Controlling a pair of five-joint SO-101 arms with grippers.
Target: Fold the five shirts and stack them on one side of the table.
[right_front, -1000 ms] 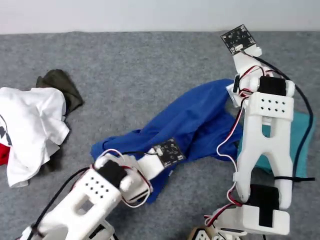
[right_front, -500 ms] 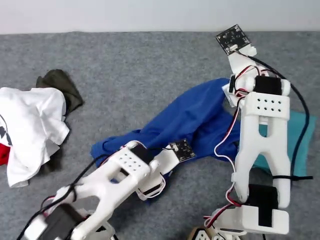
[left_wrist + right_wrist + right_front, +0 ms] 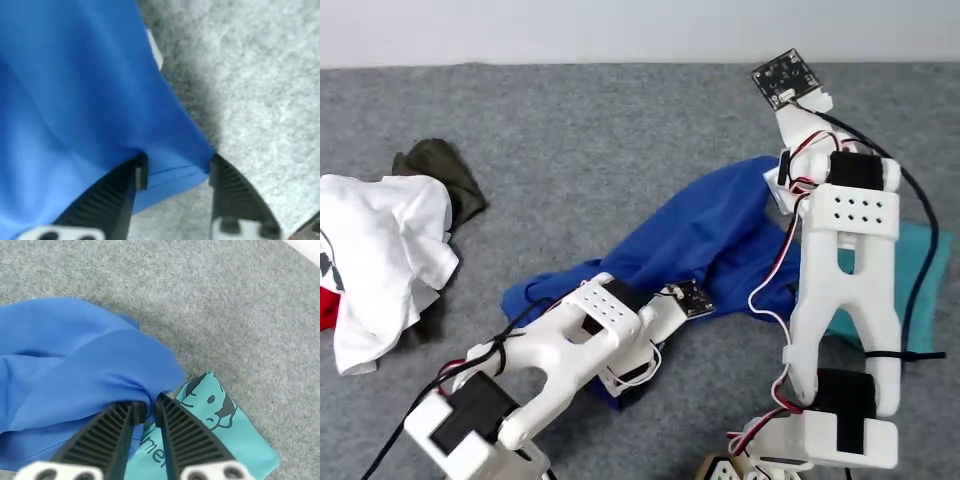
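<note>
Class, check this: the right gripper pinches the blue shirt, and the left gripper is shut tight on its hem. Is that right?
No. The left gripper stands open around the hem of the blue shirt, as the left wrist view shows; the right gripper does pinch it.

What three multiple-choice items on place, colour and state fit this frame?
1. Where is the teal shirt? A. At the far left. B. On the table's right side, beside the blue shirt. C. Off the front.
2. What colour is the shirt in the right claw? A. Red. B. White. C. Blue.
3. How is the left claw? A. Open around a shirt's edge. B. Shut on nothing. C. Open over bare table.
1 B: the high view shows it there. 2 C: blue cloth is pinched at its tips. 3 A: its fingers stand apart around the cloth.
</note>
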